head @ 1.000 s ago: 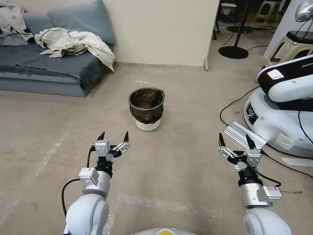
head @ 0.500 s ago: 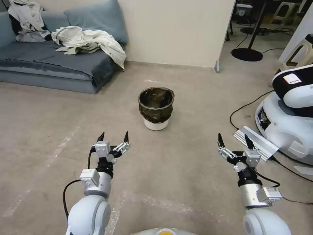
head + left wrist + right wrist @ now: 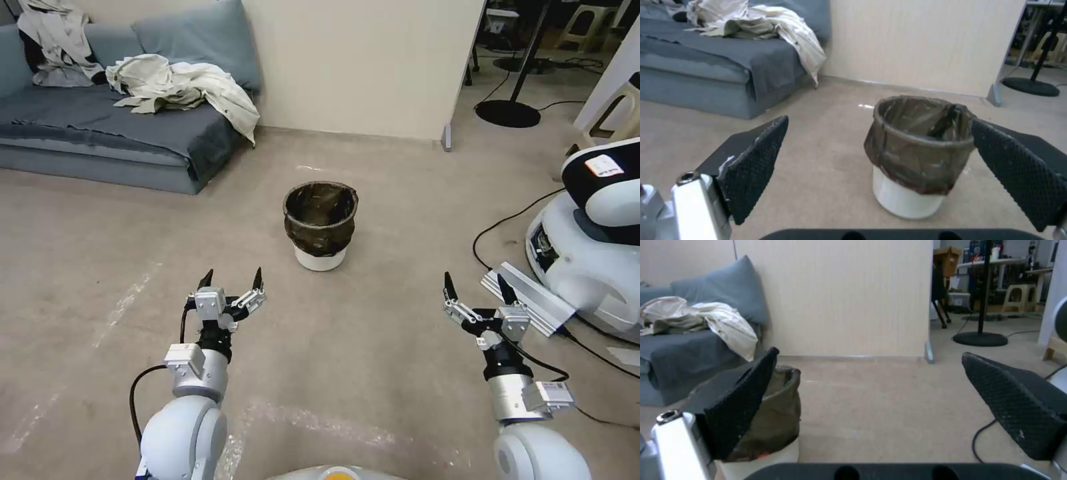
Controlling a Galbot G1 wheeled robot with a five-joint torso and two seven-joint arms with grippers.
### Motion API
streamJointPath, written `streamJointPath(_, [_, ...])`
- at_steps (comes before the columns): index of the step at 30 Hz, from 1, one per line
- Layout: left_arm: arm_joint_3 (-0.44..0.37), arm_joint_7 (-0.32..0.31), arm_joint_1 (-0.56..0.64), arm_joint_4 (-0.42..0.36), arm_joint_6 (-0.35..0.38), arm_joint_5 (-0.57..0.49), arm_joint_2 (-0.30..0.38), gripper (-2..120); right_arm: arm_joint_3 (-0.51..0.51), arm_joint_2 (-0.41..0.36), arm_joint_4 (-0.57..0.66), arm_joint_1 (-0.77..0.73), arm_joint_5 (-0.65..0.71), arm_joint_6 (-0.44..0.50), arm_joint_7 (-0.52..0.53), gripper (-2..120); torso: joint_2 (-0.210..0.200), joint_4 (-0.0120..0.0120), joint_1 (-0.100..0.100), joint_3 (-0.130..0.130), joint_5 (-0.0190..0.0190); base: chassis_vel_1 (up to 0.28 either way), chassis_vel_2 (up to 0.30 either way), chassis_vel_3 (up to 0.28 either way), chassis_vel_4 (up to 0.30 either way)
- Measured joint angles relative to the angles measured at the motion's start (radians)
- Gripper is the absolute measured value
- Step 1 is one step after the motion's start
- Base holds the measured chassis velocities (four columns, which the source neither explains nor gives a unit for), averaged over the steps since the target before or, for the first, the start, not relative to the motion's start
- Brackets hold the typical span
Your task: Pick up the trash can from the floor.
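Arms: rounded white shells, silver wrist cylinders with small labelled white boxes.
Left tool point(image 3: 231, 279): silver metal body, black pointed fingers, cross-hatched black pads point(image 3: 753, 166).
Right tool point(image 3: 476, 287): same build.
Cables: black, looping beside each wrist.

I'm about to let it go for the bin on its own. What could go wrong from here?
1. The loose dark bag covers the rim of the trash can; a hand may pinch only plastic and pull the liner off.
2. The can looks light and stands free on the floor; a sideways nudge from the open left hand or right hand could tip it.
3. A cable and metal rail lie near the right arm.
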Motion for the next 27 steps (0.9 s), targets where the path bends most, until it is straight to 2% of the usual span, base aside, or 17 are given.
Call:
streamJointPath(26, [0.001,0.008,-0.036,0.038,-0.006,-0.025,0.020,100,-0.006,0.019,-0.001,0.000,-0.026,-0.007,-0.001,100,0.000,0.0001,0.000,0.000,-0.0003,-0.149,0.154,0.146,-0.149])
streamJointPath(27, [0.002,0.008,-0.036,0.039,-0.006,-0.025,0.020,100,-0.007,0.020,-0.002,0.001,-0.027,-0.007,-0.001,100,0.000,0.0002,0.000,0.000,0.0007,-0.155,0.192,0.180,-0.160])
